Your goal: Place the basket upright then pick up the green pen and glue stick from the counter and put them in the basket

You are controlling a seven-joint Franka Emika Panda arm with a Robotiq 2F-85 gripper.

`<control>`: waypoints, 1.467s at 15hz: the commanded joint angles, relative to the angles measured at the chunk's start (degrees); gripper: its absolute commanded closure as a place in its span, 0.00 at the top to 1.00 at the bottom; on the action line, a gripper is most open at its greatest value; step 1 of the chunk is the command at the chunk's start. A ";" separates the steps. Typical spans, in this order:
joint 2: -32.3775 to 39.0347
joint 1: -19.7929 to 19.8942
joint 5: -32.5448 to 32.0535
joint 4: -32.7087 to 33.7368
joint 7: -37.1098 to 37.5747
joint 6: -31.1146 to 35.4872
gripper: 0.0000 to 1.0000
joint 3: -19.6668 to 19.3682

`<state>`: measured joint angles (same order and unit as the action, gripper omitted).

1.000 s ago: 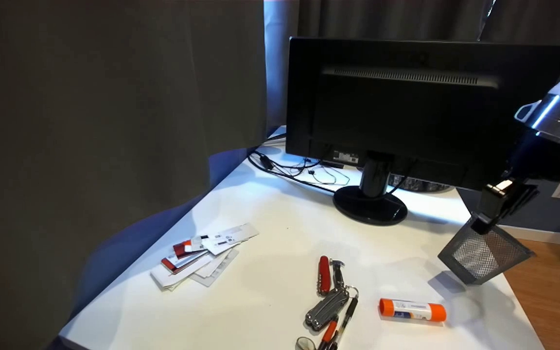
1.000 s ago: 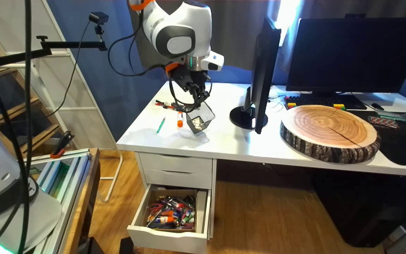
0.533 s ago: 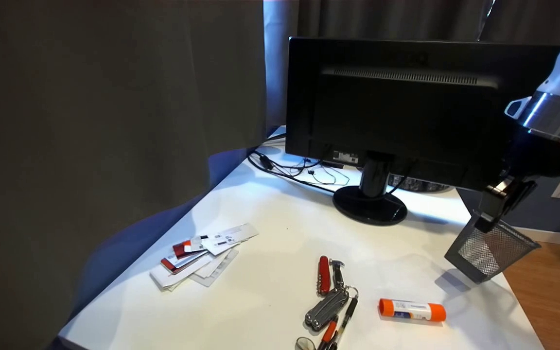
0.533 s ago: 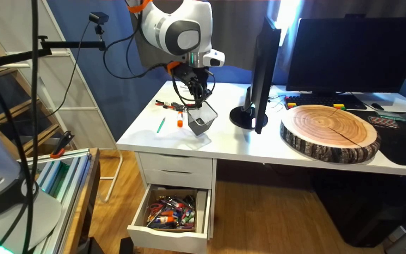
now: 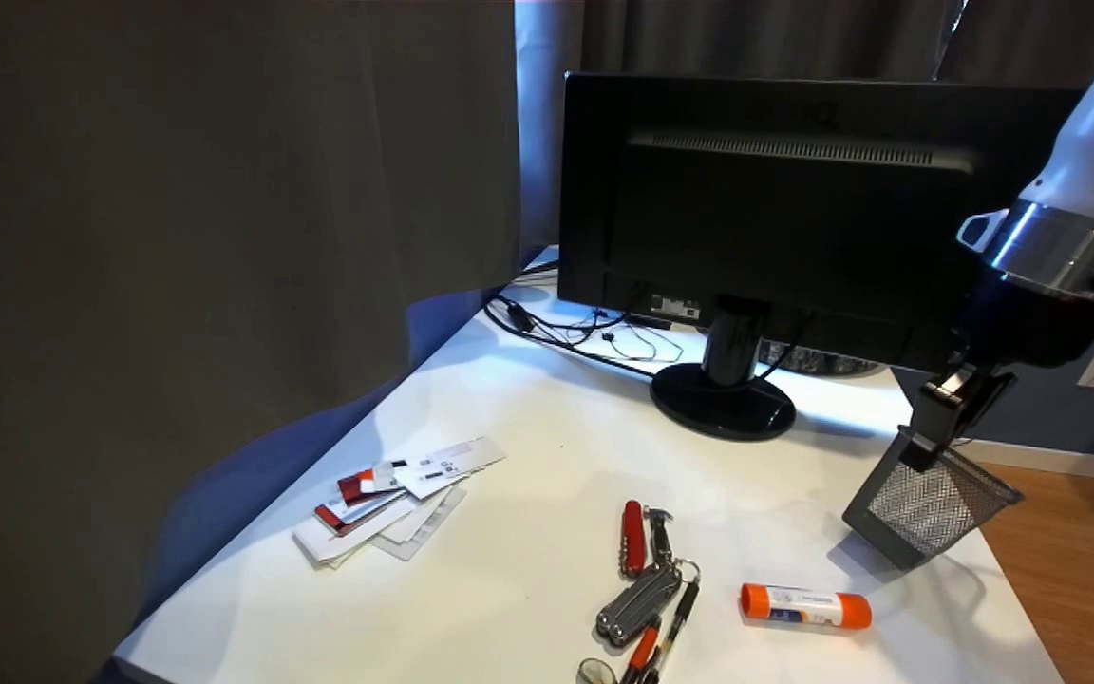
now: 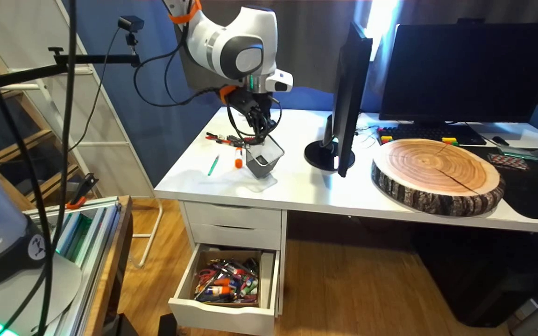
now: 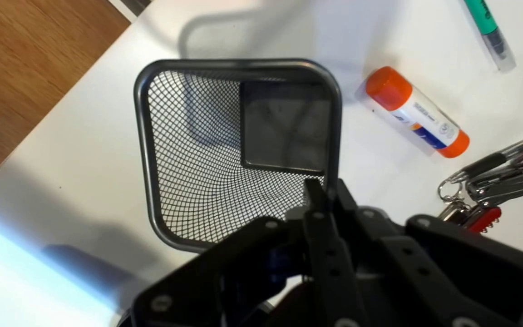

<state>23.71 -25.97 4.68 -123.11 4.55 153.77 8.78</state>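
Observation:
My gripper (image 7: 328, 188) is shut on the rim of the basket (image 7: 198, 150), a grey wire mesh box, with one finger inside the wall and one outside. In both exterior views the basket (image 5: 932, 503) (image 6: 263, 163) leans, bottom corner down, its mouth facing up at an angle. Whether that corner touches the white counter (image 5: 509, 608) I cannot tell. The glue stick (image 5: 805, 606), white with orange ends, lies close by on the counter. Beyond it in the wrist view lies the green pen (image 7: 481, 20), also seen flat on the counter as a green pen (image 6: 213, 165) in an exterior view.
A multi-tool (image 5: 640, 603) with a red knife (image 5: 633, 537) and pens lies near the glue stick. Papers (image 5: 405, 494) are farther off. The black monitor (image 5: 794, 209) stands behind the basket. The counter's edge runs close to the basket. Below, a drawer (image 6: 224, 312) stands pulled out.
Held by the rim throughout, the basket first shifted a little right in both exterior views, then back left and slightly lower. The pen and glue stick have stayed put.

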 commanded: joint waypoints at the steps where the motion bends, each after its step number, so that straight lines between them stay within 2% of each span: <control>1: 2.04 -0.07 -5.16 1.37 4.80 2.02 0.03 -0.46; 2: 2.51 -0.19 -5.91 1.63 5.41 2.35 0.32 -0.60; 3: 2.87 0.20 -5.72 1.83 5.40 2.28 0.32 -0.03; 11: -0.95 0.35 -5.34 1.17 5.23 2.33 0.88 1.85; 13: -2.63 0.42 -5.52 1.02 4.66 1.76 0.99 2.52; 18: -3.96 1.15 -7.65 2.86 -4.11 -3.93 1.00 6.73; 22: -1.72 2.58 -5.15 4.63 -14.56 -8.29 1.00 12.07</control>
<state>20.19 -25.72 -1.31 -120.49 -2.95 148.74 16.77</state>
